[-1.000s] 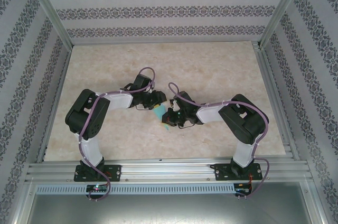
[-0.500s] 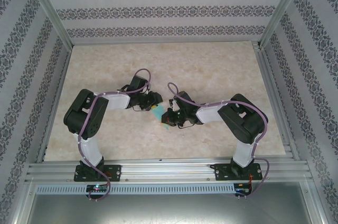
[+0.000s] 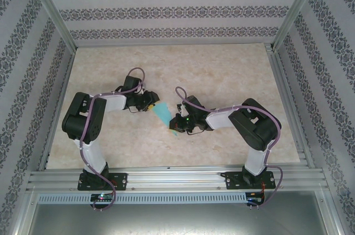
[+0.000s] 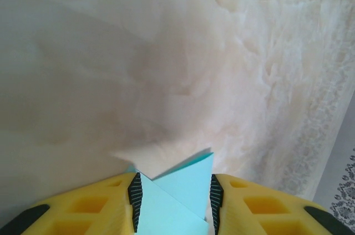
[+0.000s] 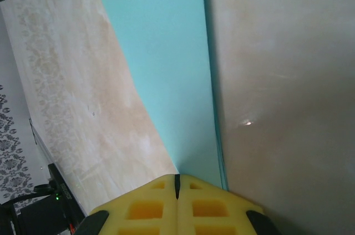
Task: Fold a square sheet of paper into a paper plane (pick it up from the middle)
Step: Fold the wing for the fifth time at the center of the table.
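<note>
The turquoise sheet of paper (image 3: pixel 162 113), folded into a long narrow pointed shape, lies flat on the table between the two arms. My left gripper (image 3: pixel 151 105) is at its far-left end. In the left wrist view the left gripper (image 4: pixel 174 179) stands open, its pads on either side of the paper's (image 4: pixel 183 193) layered folds. My right gripper (image 3: pixel 176 126) is at the near-right end. In the right wrist view the right gripper (image 5: pixel 177 177) is shut, its tips resting on the narrow end of the paper (image 5: pixel 166 52), which runs under them.
The marble-look table top (image 3: pixel 222 69) spreads wide behind and beside the arms. Patterned walls and metal frame posts (image 3: pixel 55 24) close in the sides. A rail (image 3: pixel 177 179) carrying both arm bases runs along the near edge.
My left arm has drawn back to the left, uncovering more of the folded paper, and its jaws narrowed slightly. The right arm and its shut gripper have stayed put.
</note>
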`<action>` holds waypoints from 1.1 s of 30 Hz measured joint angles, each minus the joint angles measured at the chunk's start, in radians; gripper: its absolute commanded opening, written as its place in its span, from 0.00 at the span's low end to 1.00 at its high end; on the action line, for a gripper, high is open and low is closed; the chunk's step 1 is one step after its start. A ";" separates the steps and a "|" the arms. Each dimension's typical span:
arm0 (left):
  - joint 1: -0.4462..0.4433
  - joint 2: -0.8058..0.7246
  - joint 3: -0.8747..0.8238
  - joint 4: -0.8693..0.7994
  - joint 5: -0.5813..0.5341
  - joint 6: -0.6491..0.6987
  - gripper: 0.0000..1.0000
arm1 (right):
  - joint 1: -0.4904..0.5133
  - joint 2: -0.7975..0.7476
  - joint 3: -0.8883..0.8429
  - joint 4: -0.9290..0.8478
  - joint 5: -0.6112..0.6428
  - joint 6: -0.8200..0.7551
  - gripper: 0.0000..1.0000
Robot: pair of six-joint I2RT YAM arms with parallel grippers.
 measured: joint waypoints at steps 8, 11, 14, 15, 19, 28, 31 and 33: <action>0.039 -0.007 0.010 -0.047 0.009 0.041 0.43 | 0.000 0.012 0.014 -0.005 -0.023 -0.001 0.01; 0.056 -0.026 0.030 -0.098 -0.019 0.062 0.43 | 0.000 0.015 0.020 -0.015 -0.029 -0.001 0.01; 0.066 -0.064 0.045 -0.125 -0.031 0.071 0.42 | 0.000 0.018 0.028 -0.027 -0.032 0.000 0.01; 0.066 -0.078 0.045 -0.125 -0.031 0.071 0.41 | 0.000 0.019 0.031 -0.031 -0.034 0.000 0.01; 0.056 -0.170 0.024 -0.121 -0.021 0.055 0.34 | 0.000 0.021 0.035 -0.037 -0.037 0.000 0.01; -0.124 -0.167 0.012 -0.076 0.027 0.037 0.29 | 0.007 0.021 0.039 -0.038 -0.030 0.008 0.03; -0.148 -0.100 0.008 -0.042 0.037 0.025 0.30 | 0.007 0.021 0.039 -0.037 -0.030 0.019 0.03; -0.148 -0.054 0.008 -0.027 0.037 0.023 0.29 | 0.007 0.021 0.038 -0.036 -0.029 0.022 0.03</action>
